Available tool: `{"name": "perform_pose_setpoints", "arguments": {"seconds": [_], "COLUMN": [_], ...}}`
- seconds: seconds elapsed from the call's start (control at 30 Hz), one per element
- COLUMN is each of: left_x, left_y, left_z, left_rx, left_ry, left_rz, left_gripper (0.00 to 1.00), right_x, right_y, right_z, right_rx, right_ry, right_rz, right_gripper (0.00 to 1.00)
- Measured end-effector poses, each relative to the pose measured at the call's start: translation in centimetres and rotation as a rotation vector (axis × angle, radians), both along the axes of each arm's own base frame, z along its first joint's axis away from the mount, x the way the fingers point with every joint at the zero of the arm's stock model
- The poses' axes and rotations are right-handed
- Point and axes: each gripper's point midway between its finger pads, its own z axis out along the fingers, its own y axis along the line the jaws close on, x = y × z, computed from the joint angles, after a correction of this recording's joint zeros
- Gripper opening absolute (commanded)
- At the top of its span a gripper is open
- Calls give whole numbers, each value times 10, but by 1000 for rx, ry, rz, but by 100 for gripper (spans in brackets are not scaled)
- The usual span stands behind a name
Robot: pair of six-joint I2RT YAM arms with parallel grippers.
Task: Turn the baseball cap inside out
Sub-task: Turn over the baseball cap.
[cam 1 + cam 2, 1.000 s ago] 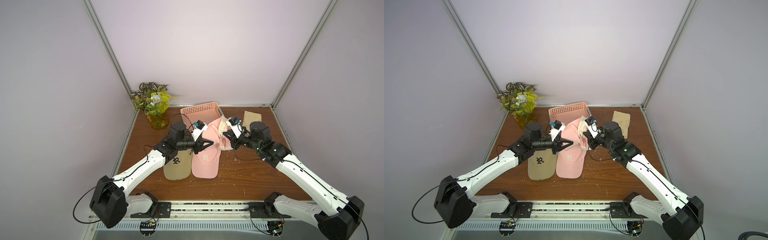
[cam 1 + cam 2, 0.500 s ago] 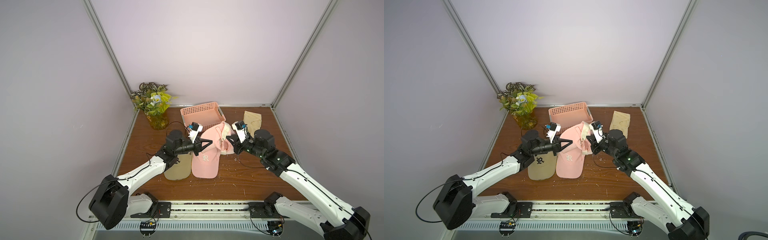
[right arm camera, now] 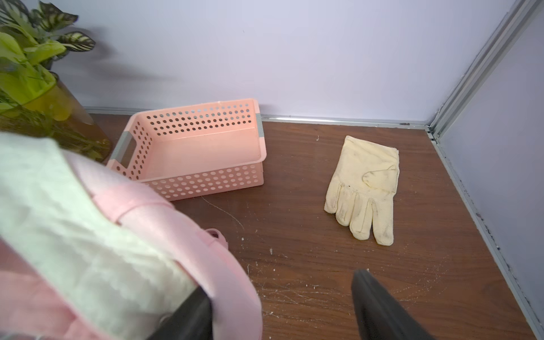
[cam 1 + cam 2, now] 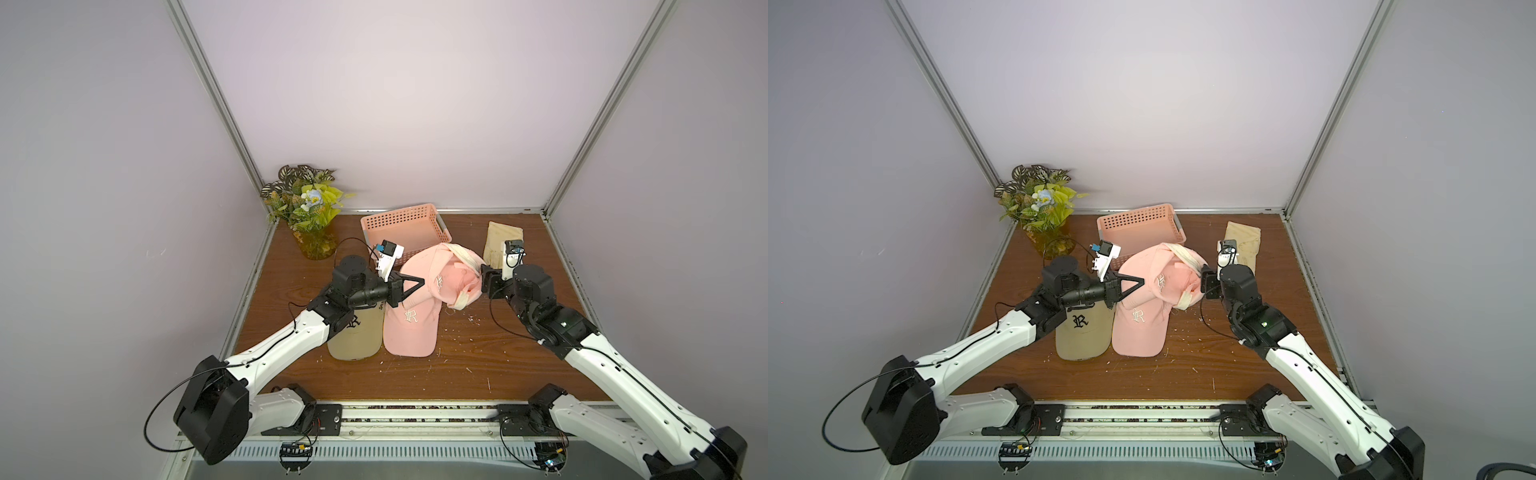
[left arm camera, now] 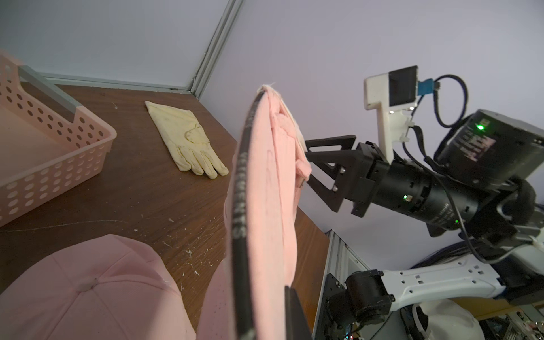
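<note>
Brown wood-grain counter point(image 4: 457, 374), scuffed and flecked with white crumbs, carries everything. At the back stands a pink perforated plastic basket point(image 4: 405, 232) with nothing in it. In the corner beside it is a leafy artificial plant in an amber glass vase point(image 4: 305, 203). Both are well clear of the work. Task's thing: pink fabric baseball cap point(image 4: 446, 274), lifted off the counter mid-scene and hanging between the two arms. Its crown is crumpled and its white quilted lining point(image 4: 465, 259) is folded out along the rim, so it reads as part-way turned, not done. In front of and below it, a second pink cap with a white embroidered letter point(image 4: 409, 332) lies flat, brim toward the front rail. Just beside that is a tan cap with a black letter point(image 4: 357, 340), partly under the left arm. A cream leather-look work glove point(image 3: 365, 188) lies flat in the far right corner, apart. Left claw point(image 4: 420, 282): pressed together on the raised cap's near edge, likely as an anchor so the fabric hangs taut and aloft. Right claw point(image 5: 309, 162): fingers spread, lining draped over one finger, pinching nothing I can see. I judge it to be between grips, about to take a fresh bite along the rim. Risk: on one anchor the cap may sag onto the caps below.
</note>
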Motion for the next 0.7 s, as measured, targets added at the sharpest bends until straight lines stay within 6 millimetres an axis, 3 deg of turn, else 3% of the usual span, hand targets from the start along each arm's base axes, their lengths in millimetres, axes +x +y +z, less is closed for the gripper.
{"name": "perform_pose_setpoints", "arguments": {"seconds": [0.3, 0.5, 0.7], "left_x": [23, 30, 32], "left_y": [-3, -11, -26], "left_z": [-2, -4, -5], "left_rx": [14, 34, 52], "left_ry": [74, 92, 106], "left_rz": [107, 129, 113], "left_gripper": [0, 0, 0], "right_x": [-25, -37, -56], "right_y": [37, 62, 107], "right_z": [33, 38, 29], "right_rx": [102, 143, 205], "right_ry": [-79, -80, 0], "right_rz": [270, 430, 690], "right_gripper": [73, 70, 56]}}
